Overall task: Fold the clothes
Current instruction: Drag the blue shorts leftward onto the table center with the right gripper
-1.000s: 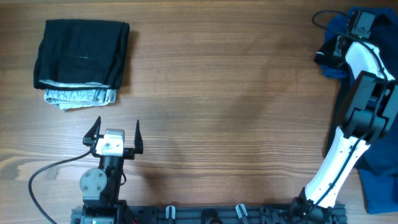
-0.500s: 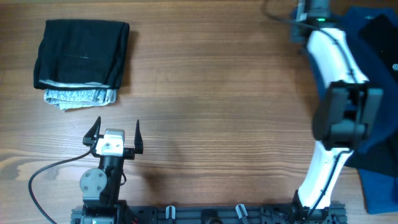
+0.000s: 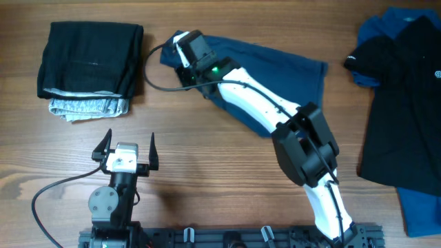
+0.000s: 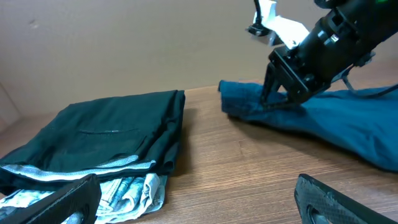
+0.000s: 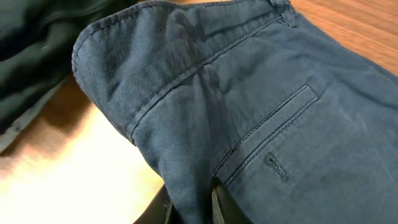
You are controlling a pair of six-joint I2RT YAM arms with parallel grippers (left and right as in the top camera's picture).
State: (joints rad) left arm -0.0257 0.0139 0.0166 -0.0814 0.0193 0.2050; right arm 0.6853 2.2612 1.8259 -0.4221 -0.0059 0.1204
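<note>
The navy-blue shorts (image 3: 275,65) lie stretched across the top middle of the table, waistband end at the left. My right gripper (image 3: 187,58) is shut on the side of the shorts (image 5: 261,118), with fabric pinched between its fingers (image 5: 193,202). The shorts also show in the left wrist view (image 4: 329,118), with the right gripper (image 4: 273,99) on them. My left gripper (image 3: 126,148) is open and empty near the front left, its fingers (image 4: 199,199) spread wide. A folded black garment (image 3: 89,58) lies on a light grey one (image 3: 86,107) at the back left.
A black garment (image 3: 400,103) lies over bright blue clothes (image 3: 420,207) at the right edge. The right arm (image 3: 303,145) reaches diagonally across the middle of the table. A cable (image 3: 48,189) runs along the front left.
My right gripper has swung from the pile at the far right across to the upper left, dragging the navy shorts out over the table. The left arm has not moved.
</note>
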